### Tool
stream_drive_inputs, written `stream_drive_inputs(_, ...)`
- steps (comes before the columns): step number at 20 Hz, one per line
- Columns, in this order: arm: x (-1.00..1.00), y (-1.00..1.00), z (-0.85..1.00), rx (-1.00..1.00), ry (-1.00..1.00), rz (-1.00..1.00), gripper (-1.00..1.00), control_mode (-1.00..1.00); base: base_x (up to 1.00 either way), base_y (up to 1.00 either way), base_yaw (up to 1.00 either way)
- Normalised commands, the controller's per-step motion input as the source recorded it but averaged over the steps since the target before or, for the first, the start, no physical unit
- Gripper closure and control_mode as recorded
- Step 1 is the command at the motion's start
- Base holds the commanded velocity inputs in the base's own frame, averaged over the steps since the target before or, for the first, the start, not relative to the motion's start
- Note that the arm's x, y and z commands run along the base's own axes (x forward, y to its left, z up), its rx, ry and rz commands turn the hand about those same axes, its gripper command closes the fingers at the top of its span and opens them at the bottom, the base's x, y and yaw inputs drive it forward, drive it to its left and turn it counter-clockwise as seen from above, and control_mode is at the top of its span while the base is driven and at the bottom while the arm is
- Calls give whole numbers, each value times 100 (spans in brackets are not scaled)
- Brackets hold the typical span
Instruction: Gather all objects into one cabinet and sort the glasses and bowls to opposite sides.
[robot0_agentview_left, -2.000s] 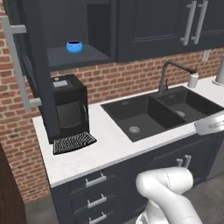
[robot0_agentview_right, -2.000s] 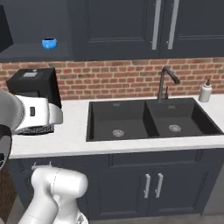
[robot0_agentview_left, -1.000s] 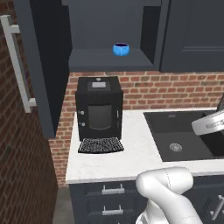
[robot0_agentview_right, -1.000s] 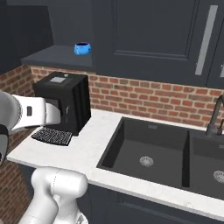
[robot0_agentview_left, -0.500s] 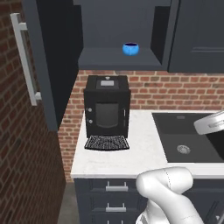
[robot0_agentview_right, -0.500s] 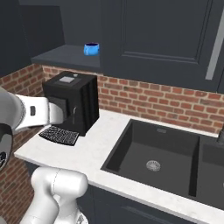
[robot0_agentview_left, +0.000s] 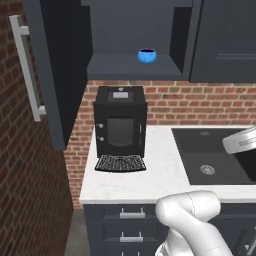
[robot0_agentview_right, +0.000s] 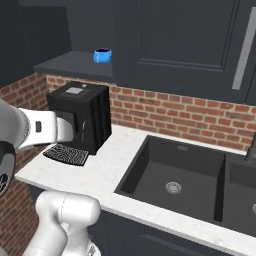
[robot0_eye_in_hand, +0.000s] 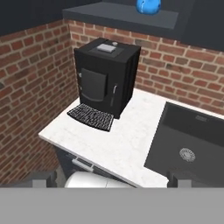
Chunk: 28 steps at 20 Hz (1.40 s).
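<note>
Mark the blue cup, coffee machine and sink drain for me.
Blue cup (robot0_agentview_left: 146, 55), left base view, front of its body.
Coffee machine (robot0_agentview_left: 120, 131), left base view, front door.
Sink drain (robot0_agentview_right: 173, 188), right base view, strainer centre.

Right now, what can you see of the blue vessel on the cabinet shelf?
The blue vessel is small, round and glossy, with a dark inside at its open top. It stands upright and alone on the dark-grey open shelf, towards its right end, above the black coffee machine. Nothing touches it but the shelf.
</note>
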Motion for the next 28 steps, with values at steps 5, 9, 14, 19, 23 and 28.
stream_drive_inputs(5, 0, -1, 0, 0, 0, -2, -100, -100, 0, -9, -5)
stream_drive_inputs(9, 0, 0, 0, 0, 0, 0, -100, -100, 0, 0, 0)
stream_drive_inputs(14, 0, 0, 0, 2, 0, 0, -100, -100, 0, 0, 0)
stream_drive_inputs(19, 0, 24, 69, 14, -14, 1, -100, -100, 0, 0, 0)
stream_drive_inputs(23, 0, 85, 100, 9, -24, 0, -100, -100, 0, 0, 0)
stream_drive_inputs(28, 33, 97, 76, 1, -16, -5, -100, -100, 0, 0, 0)
